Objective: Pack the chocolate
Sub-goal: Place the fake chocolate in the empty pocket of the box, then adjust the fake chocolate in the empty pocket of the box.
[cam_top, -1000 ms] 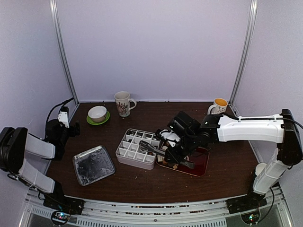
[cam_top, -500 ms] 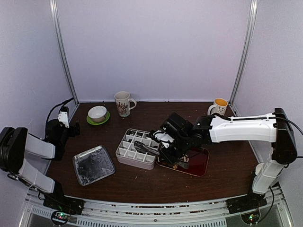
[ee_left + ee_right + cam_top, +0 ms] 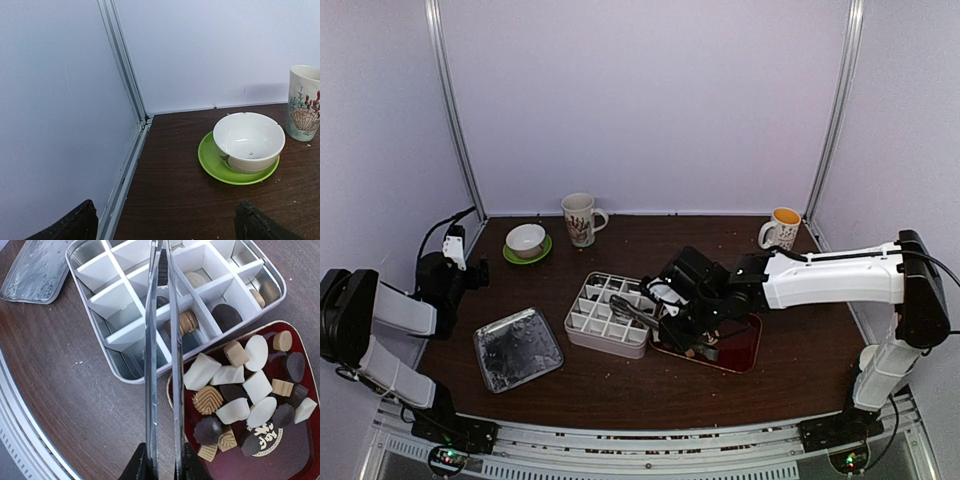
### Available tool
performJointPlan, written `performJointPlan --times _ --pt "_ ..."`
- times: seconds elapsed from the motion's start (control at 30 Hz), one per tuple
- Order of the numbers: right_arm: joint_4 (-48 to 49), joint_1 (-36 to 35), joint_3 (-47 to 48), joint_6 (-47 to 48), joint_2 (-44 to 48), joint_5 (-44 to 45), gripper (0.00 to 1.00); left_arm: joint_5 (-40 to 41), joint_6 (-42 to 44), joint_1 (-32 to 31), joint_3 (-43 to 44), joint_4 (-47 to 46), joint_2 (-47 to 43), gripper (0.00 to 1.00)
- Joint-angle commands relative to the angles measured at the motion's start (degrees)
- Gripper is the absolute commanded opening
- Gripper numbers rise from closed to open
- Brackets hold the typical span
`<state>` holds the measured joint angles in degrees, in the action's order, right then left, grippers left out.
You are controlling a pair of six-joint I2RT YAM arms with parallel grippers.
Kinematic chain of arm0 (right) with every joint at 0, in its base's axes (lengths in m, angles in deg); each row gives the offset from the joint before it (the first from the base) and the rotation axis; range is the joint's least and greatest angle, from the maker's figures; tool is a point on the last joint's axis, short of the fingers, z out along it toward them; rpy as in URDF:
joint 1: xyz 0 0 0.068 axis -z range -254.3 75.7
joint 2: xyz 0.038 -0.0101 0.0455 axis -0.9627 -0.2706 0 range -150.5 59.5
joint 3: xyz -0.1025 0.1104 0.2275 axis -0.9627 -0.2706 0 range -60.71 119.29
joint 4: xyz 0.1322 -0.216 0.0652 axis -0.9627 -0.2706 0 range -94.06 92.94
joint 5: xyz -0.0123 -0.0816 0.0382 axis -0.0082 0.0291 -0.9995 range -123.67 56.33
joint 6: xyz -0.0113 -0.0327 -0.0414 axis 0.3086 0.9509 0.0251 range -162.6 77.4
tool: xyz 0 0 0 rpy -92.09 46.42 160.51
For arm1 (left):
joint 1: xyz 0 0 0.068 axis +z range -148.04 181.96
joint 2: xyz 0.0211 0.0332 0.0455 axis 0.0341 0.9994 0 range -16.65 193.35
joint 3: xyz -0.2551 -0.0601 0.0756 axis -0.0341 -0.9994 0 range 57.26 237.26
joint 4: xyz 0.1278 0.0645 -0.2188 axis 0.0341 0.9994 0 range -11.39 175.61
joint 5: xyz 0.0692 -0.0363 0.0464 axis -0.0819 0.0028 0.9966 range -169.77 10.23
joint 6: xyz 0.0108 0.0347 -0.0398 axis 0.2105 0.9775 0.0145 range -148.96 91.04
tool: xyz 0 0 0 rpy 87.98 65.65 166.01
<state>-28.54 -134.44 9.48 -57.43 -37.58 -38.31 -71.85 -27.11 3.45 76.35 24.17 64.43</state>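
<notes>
The table (image 3: 620, 390) is carrying everything, and the right arm (image 3: 830, 275) is reaching low across it. So the big worry is a careless sweep shoving the divided box (image 3: 605, 343) out of place.

The right hand (image 3: 160, 467) is clamped on the long tongs (image 3: 172, 370), which are sticking straight out ahead of it over the box's white cells. The red tray (image 3: 300, 455) is sitting just right of the hand, hard against the box wall. Most of the chocolate (image 3: 232, 390) is lying heaped there, and a few pieces are already sitting in cells ahead of the hand.

Out at the far tips, the blades are pinching what looks like a dark piece (image 3: 161, 270). I'm judging that pinch thin: any twist and it is dropping early, or landing in a cell already filled. Coming down crooked, the tips are likely catching a divider.

The left hand (image 3: 167, 227) is idling well away, fingers wide apart, gripping nothing.
</notes>
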Motion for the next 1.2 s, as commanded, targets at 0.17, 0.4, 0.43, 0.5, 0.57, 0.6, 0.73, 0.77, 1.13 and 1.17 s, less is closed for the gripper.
performJointPlan --times 0.17,0.4,0.43,0.5,0.57,0.6,0.73,0.77,1.13,1.17 --pt "0.96 -0.20 -2.67 -1.51 3.09 3.91 0.28 0.43 -0.48 0.20 -0.11 -3.47 0.48 0.98" --pt "0.35 -0.28 -1.30 -1.13 3.85 4.47 0.35 0.38 -0.44 0.27 -0.11 -3.48 0.48 0.98" --pt "0.25 -0.35 -1.33 -1.04 4.19 4.66 0.35 0.42 -0.44 0.22 -0.11 -3.43 0.47 0.98" --pt "-0.20 -0.31 -1.38 -0.99 4.91 5.00 0.35 0.43 -0.45 0.23 -0.11 -3.48 0.48 0.98" --pt "-0.89 -0.32 -1.64 -1.24 5.80 5.61 0.35 0.39 -0.44 0.20 -0.11 -3.44 0.47 0.98" --pt "-1.08 -0.29 -1.90 -1.42 6.42 5.79 0.35 0.38 -0.44 0.25 -0.11 -3.46 0.48 0.98" --pt "-1.73 -0.26 -3.61 -2.09 8.95 6.31 0.35 0.43 -0.44 0.19 -0.11 -3.46 0.48 0.98" --pt "-2.08 -0.27 -3.97 -2.20 9.39 6.08 0.35 0.43 -0.44 0.27 -0.11 -3.48 0.48 0.98" --pt "-6.02 -0.95 -0.01 0.46 5.01 0.84 0.32 0.38 -0.49 0.26 -0.11 -3.44 0.48 0.98" --pt "-6.37 -1.29 0.55 0.62 4.24 0.82 0.32 0.42 -0.47 0.24 -0.11 -3.42 0.48 0.98"
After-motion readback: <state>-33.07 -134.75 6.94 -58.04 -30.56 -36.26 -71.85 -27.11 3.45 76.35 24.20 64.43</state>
